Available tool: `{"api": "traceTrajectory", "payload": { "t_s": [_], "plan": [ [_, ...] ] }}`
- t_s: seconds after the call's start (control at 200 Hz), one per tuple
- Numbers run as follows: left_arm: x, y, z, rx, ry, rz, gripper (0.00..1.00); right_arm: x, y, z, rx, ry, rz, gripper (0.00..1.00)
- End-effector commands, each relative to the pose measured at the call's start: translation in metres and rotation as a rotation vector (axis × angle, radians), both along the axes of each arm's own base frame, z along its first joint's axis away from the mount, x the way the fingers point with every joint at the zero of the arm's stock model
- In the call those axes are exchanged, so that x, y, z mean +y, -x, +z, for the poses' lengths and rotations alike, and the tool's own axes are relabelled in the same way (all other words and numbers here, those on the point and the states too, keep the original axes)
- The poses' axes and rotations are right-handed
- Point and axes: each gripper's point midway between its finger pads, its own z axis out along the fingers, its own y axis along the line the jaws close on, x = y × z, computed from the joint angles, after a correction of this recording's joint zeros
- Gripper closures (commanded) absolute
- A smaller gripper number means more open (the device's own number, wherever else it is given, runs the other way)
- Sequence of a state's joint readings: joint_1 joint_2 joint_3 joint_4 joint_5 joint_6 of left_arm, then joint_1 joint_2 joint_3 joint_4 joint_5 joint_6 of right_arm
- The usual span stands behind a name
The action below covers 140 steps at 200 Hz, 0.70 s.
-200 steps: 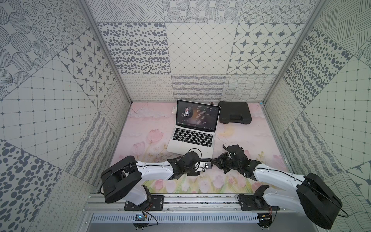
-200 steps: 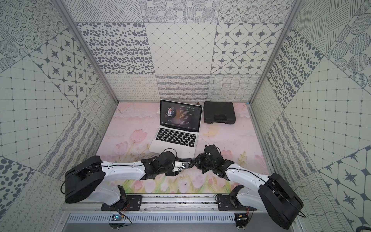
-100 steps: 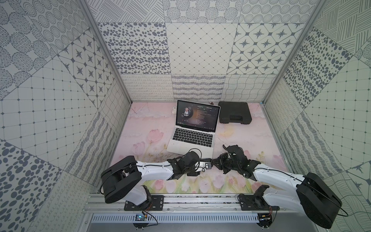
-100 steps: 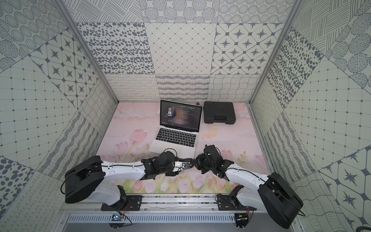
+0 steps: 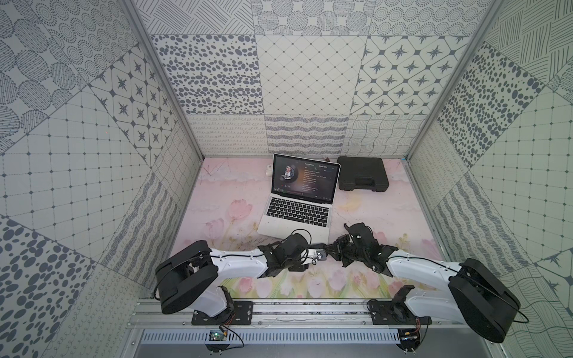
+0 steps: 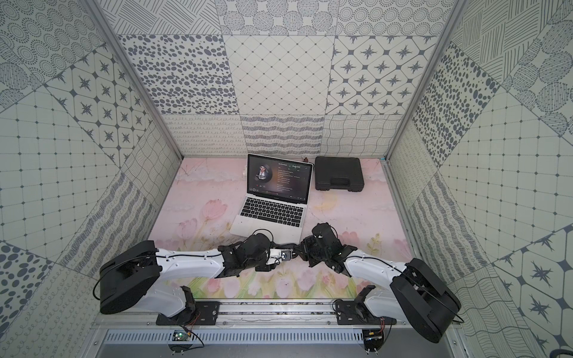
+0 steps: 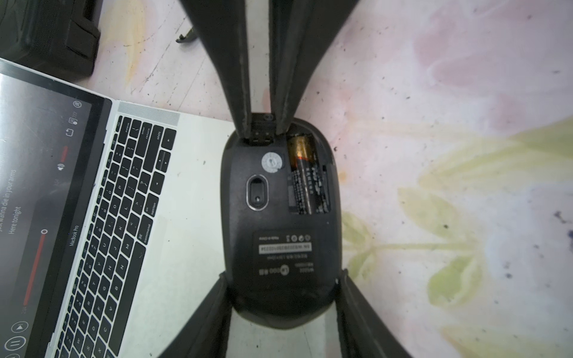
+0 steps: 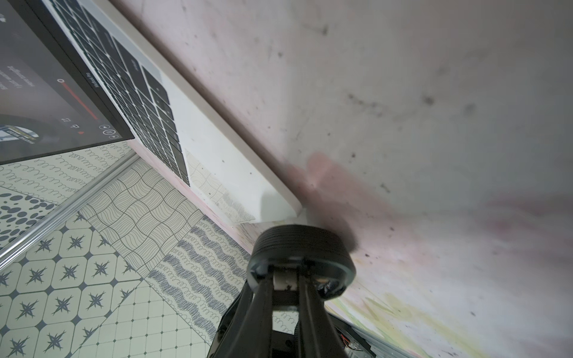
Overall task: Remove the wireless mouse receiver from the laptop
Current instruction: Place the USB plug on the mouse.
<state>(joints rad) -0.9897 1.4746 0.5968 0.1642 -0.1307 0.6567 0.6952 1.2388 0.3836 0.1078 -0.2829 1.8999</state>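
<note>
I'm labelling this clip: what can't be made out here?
- Receiver: left wrist view, only a sliver shows between the right jaws; top views, too small.
- Mouse: top views, mostly hidden by the arms.
- Laptop ports: top views, too small; right wrist view, edge blurred.
- White item by the screen: too small to name.

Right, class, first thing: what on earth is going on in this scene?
The left gripper holds a black mouse belly-up near the front corner of the open laptop. The mouse's battery bay is uncovered, with the battery showing. The right gripper is pinched at the mouse's end on a tiny dark piece, apparently the wireless mouse receiver, by a small slot. So the receiver seems already out of the laptop.
</note>
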Motion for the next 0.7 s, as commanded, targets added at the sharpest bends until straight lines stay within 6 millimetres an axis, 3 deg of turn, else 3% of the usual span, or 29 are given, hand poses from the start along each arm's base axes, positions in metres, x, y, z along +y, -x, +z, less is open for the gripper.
{"api": "traceTrajectory", "payload": {
  "t_s": [0.0, 0.695],
  "plan": [
    [-0.013, 0.007, 0.008, 0.007, 0.046, -0.059, 0.82, 0.004, 0.002, -0.002, 0.006, 0.019, 0.024, 1.00],
    [-0.015, 0.011, -0.004, 0.039, 0.039, -0.062, 0.84, 0.013, 0.009, -0.005, 0.042, 0.040, 0.112, 0.94]
  ]
}}
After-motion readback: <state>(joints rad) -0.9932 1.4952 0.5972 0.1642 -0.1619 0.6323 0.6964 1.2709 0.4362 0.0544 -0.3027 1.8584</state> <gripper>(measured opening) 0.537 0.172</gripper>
